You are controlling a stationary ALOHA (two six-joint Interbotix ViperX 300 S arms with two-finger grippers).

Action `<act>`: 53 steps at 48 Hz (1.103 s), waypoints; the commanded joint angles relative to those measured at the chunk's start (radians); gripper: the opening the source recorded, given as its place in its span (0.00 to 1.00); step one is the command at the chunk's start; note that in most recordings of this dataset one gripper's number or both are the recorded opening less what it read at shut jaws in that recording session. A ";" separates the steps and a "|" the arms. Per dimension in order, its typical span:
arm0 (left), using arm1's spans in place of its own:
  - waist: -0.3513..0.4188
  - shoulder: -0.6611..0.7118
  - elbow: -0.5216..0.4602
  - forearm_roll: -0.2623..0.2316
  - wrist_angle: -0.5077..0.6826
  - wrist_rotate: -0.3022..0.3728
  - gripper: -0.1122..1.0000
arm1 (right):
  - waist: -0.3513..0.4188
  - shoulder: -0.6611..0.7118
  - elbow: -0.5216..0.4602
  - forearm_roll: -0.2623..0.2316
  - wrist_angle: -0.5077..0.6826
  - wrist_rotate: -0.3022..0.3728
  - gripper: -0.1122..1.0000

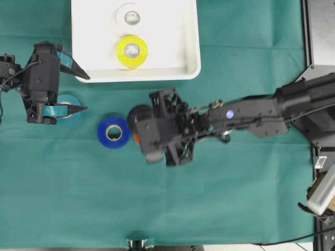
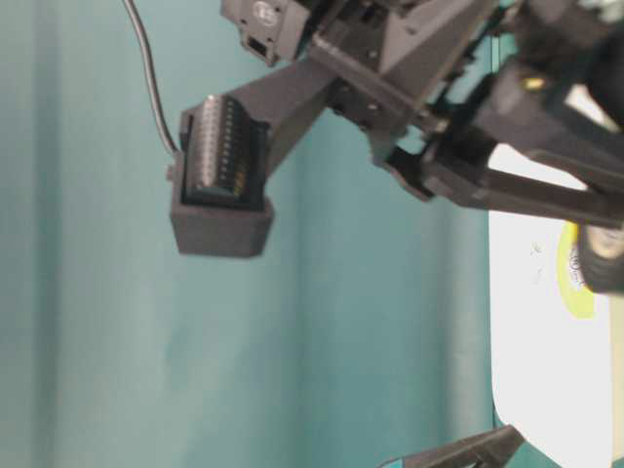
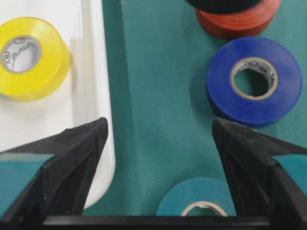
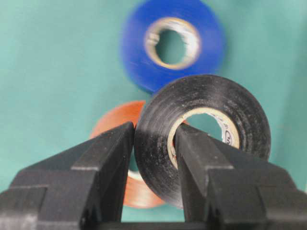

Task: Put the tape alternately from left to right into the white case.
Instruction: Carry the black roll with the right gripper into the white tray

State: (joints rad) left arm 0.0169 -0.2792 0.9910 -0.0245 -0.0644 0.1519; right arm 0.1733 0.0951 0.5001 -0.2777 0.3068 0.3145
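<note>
The black roll [image 4: 201, 139] is pinched through its wall by the right fingers [image 4: 153, 158], held above the orange-red roll [image 4: 120, 120], the blue roll [image 1: 114, 132] beyond. The left fingers [image 3: 91, 143] are spread wide over the teal roll [image 3: 199, 199]. Yellow [image 1: 132, 51] and white [image 1: 129, 18] rolls lie in the white case [image 1: 172, 31].

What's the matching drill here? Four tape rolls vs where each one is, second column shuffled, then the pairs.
Things:
1. yellow tape
2. black tape
3. blue tape
4. teal tape

Places:
A. clamped through its core in the right gripper
B. flat in the white case
C. on the cloth under the open left gripper
D. on the cloth between the two arms, untouched

Pairs: 1-B, 2-A, 3-D, 4-C
</note>
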 commanded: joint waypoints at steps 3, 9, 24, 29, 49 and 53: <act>0.000 -0.015 -0.008 -0.002 -0.005 -0.002 0.99 | -0.057 -0.067 0.020 -0.011 -0.023 0.002 0.12; 0.000 -0.015 -0.008 -0.002 -0.005 -0.002 0.99 | -0.106 -0.077 0.038 -0.014 -0.032 0.000 0.12; 0.000 -0.015 -0.008 -0.002 -0.005 -0.002 0.99 | -0.238 -0.078 0.067 -0.063 -0.034 0.000 0.12; 0.000 -0.014 -0.006 -0.002 -0.005 0.000 0.99 | -0.284 -0.078 0.074 -0.071 -0.041 0.000 0.12; -0.002 -0.015 -0.002 -0.002 -0.005 0.000 0.99 | -0.439 -0.071 0.106 -0.086 -0.146 -0.009 0.12; 0.000 -0.015 -0.002 -0.002 -0.005 0.000 0.99 | -0.468 -0.060 0.104 -0.097 -0.146 -0.009 0.12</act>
State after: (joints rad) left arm 0.0169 -0.2792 0.9986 -0.0245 -0.0644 0.1519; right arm -0.2730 0.0522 0.6151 -0.3651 0.1733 0.3068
